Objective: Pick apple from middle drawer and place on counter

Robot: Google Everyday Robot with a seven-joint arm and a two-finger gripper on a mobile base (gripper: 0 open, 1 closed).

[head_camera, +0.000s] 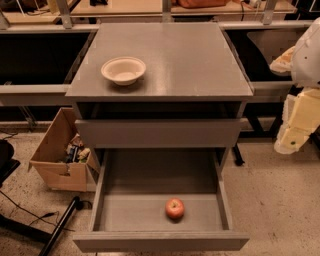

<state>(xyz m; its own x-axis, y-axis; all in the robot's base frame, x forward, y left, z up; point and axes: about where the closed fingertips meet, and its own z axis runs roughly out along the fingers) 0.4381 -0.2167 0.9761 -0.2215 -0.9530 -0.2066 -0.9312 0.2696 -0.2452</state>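
A speckled pale floor (280,200) spreads under a grey cabinet, with wooden benches (135,7) running across the background. The cabinet's flat grey top, the table (185,55), carries a cream bowl (123,70) near its front left corner. Below it a shallow drawer front (160,132) sits nearly closed. Under that, the middle drawer (135,212) is pulled far out, its grey floor in plain sight. The apple (175,208), red with a yellowish patch, rests upright on that floor, right of centre and close to the front wall, touching nothing else. The end effector (295,127) hangs at the right edge of the view, beside the cabinet and well apart from the apple; it is open. An open cardboard box (55,160) with clutter inside stands on the floor just left of the cabinet
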